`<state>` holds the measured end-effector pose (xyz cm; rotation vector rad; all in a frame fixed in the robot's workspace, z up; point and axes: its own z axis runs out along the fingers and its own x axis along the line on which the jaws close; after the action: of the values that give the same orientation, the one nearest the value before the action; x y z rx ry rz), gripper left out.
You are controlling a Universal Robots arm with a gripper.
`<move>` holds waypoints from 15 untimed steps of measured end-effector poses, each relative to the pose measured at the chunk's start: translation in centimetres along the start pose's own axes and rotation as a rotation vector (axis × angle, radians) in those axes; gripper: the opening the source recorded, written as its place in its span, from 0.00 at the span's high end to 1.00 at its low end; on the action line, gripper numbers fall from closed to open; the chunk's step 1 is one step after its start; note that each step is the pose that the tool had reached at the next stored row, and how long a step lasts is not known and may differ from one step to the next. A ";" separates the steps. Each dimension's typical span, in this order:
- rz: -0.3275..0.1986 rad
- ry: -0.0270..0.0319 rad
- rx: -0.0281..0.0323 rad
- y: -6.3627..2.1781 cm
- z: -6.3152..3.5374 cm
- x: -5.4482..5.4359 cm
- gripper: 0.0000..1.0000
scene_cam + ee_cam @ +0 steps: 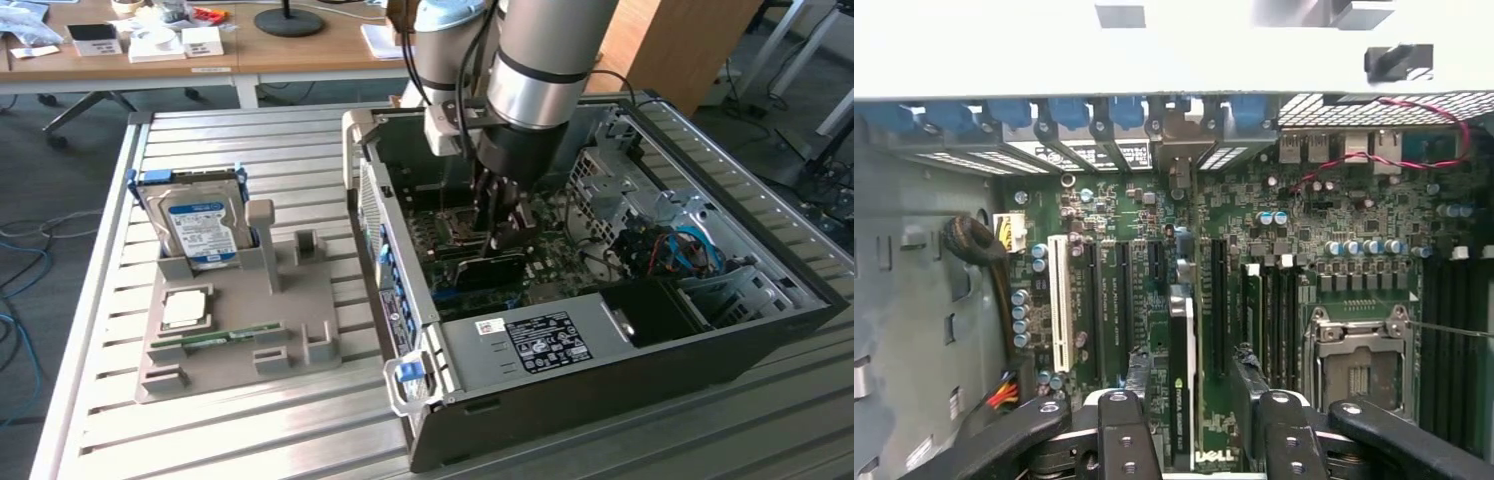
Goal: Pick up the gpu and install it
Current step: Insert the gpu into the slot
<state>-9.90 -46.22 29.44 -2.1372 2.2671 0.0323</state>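
While the arm reaches into the open case (747, 330), the open fingers straddle the gpu (1182, 385).
The card stands on edge over the motherboard (1304, 250), at the expansion slots; a hard drive (200, 225) sits in a holder on the worktop (267, 440).
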 end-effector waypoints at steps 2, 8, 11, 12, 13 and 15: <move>0.000 -0.0001 0.0000 0.00 -0.25 0.0 0.55; 0.000 -0.0003 0.0001 0.00 -0.56 0.0 0.55; 0.000 0.0000 0.0000 0.00 -0.58 0.0 0.55; 0.000 -0.0001 0.0000 0.00 -0.59 0.0 0.55; 0.000 0.0001 -0.0001 0.00 -0.63 0.0 0.55; 0.000 0.0002 -0.0001 0.00 -0.72 0.0 0.55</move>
<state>-9.90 -46.22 30.16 -2.1373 2.2673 0.0322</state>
